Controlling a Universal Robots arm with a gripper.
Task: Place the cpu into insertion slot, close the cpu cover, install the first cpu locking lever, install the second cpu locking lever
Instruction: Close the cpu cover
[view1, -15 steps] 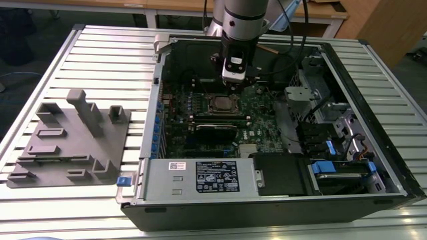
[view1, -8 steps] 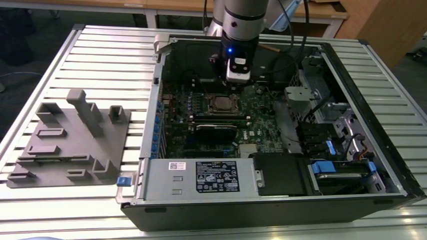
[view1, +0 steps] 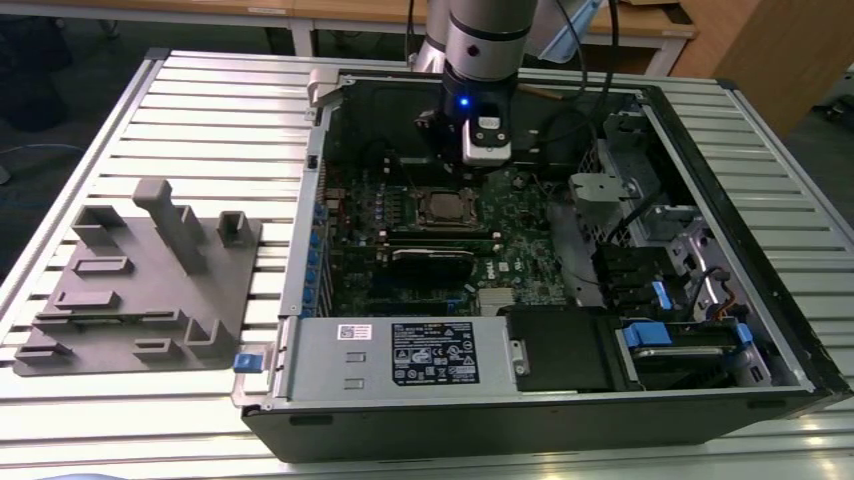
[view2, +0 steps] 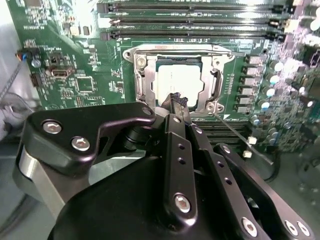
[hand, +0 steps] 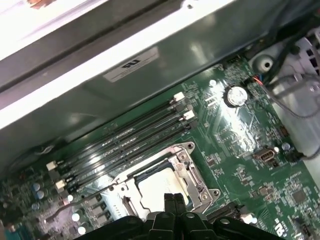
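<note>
Your gripper (view2: 176, 100), pinched narrow and empty, stands at one edge of the cpu cover (view2: 144, 75), with the cpu (view2: 175, 80) lying flat in the insertion slot (view2: 190, 61); I think you should press down slowly and straight.
</note>
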